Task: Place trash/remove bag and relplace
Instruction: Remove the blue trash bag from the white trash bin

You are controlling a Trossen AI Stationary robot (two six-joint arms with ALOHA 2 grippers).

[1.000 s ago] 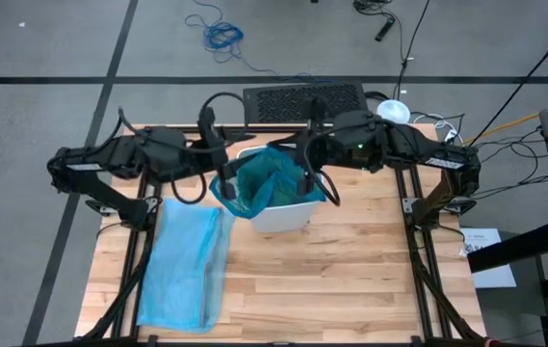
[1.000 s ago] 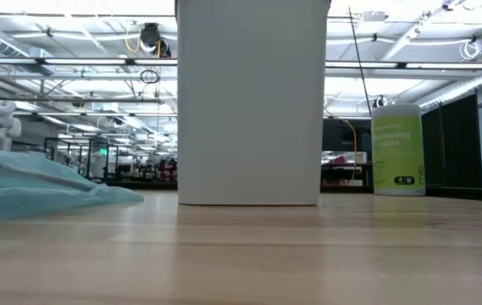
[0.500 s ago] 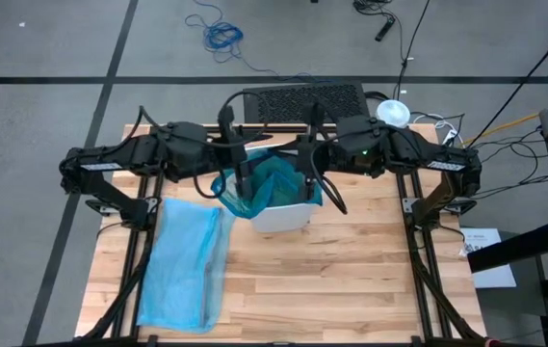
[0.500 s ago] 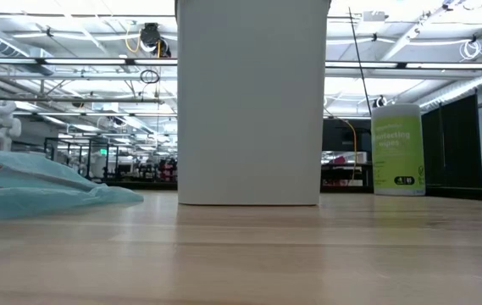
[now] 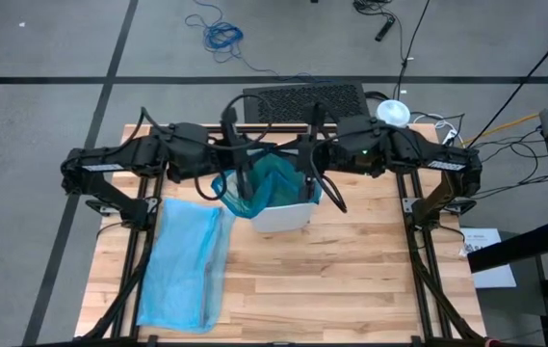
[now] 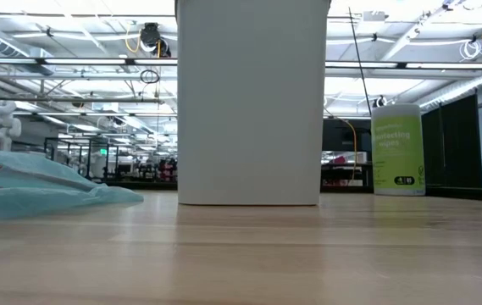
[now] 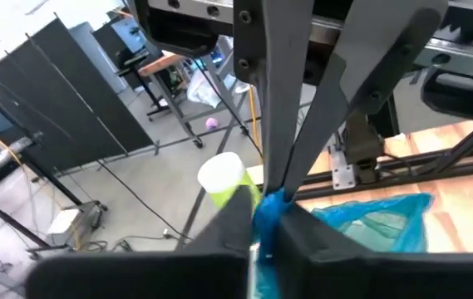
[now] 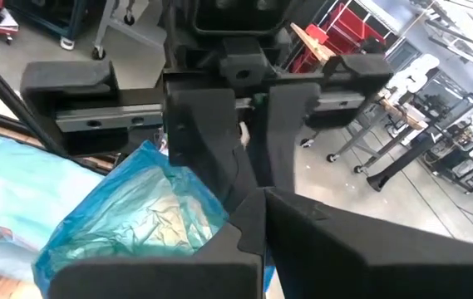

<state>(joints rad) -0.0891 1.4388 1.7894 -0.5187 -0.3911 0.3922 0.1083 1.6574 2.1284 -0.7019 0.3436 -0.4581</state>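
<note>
A white bin [image 5: 283, 220] stands at the table's far middle, and it fills the centre of the low view [image 6: 249, 102]. The teal bag [image 5: 272, 185] sticks up out of it, gathered between both arms. My left gripper [image 5: 241, 183] reaches in from the left and is shut on the bag's top [image 7: 268, 218]. My right gripper [image 5: 304, 181] comes from the right, facing it, and is also shut at the bag's top [image 8: 257, 224]. A pale blue replacement bag [image 5: 189, 262] lies flat on the table's left. The trash is out of view. My left gripper pinches a bunched bit of the bag's upper edge [image 7: 271, 204] between its two fingers, coming nearly level from the table's left. The rest of the bag [image 7: 377, 223] hangs slack below and beyond, down into the bin. My right gripper has its long fingers [image 7: 303, 108] closed to a point on the same bunch of blue plastic [image 7: 279, 193], coming nearly level from the table's right. In its own wrist view the fingers hide the contact; the bag's crinkled body [image 8: 136, 212] hangs beside them.
A green canister with a white lid [image 5: 395, 112] stands at the table's far right corner [image 6: 397, 148]. A dark grille [image 5: 302, 99] lies behind the bin. Bare wood [image 5: 351, 289] spreads over the near and right parts of the table.
My left gripper has moved toward the table's right, in over the bin to the bag's top, then stayed there. The bag's top now looks drawn closer together between the two grippers. The right arm has kept still.
</note>
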